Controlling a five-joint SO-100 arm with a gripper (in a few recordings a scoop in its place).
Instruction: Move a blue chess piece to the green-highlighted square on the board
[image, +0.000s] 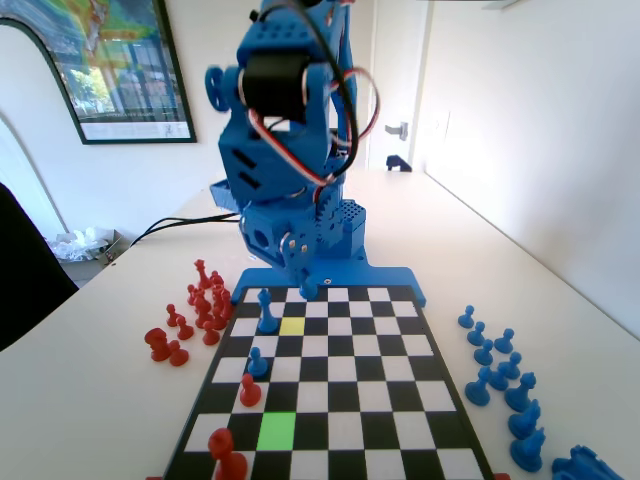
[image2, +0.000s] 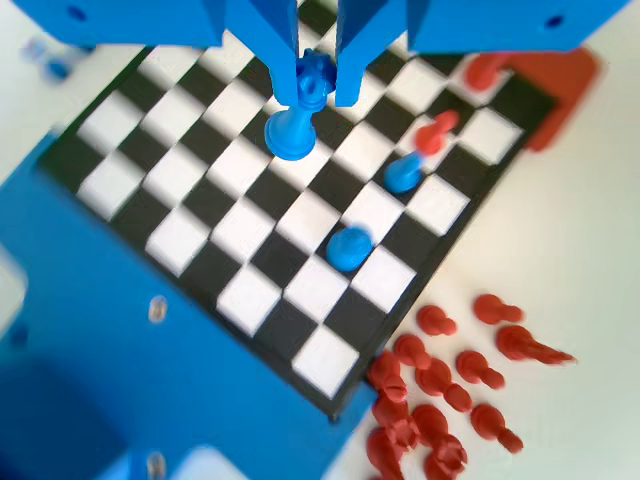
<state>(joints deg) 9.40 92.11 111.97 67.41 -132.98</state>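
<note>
Spans the table as a chequered board (image: 400, 345), the gripper (image: 308, 288) poised low over its far rows in the fixed view. In the wrist view, clamped by both jaws on the knobby head of the blue chess piece (image2: 290, 135), long axis near upright, base apparently just clear of the squares. Lies well apart from the green-highlighted square (image: 277, 430), which sits straight down the board near the fixed camera's end, past a red pawn (image: 250, 390).

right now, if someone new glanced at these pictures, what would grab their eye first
The big blue plastic arm towers at the far end of the black-and-white chequered board in the fixed view. In the wrist view its pincer straddles the knobby head of a blue pawn-like piece. Nearer the fixed camera glows a lime-green square, with red plastic pieces heaped off the board's left.
</note>
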